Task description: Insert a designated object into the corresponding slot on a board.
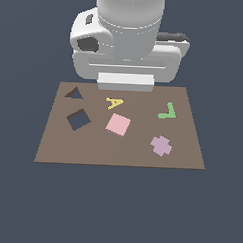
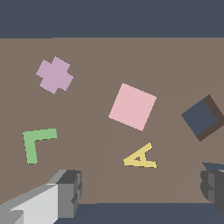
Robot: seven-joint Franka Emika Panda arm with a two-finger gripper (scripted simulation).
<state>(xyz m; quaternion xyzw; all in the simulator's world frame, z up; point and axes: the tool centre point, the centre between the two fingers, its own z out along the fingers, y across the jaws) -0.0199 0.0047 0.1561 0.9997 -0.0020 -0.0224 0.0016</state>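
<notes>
On the board (image 1: pixel 182 151) lies the pink tile (image 1: pixel 118 124), beside the slot (image 1: pixel 78 119); end effector (image 2: pixel 140 192) spread wide, empty.

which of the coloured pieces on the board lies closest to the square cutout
The pink square tile, just to the exterior view's right of the square cutout. The yellow A, green L and lilac cross lie farther off.

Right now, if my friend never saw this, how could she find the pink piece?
Look at the big brown board. Near its middle, just below the yellow letter A, lies a flat pale pink square tile, beside the dark diamond-shaped slot. It is the only pink piece and the only plain square one.
</notes>
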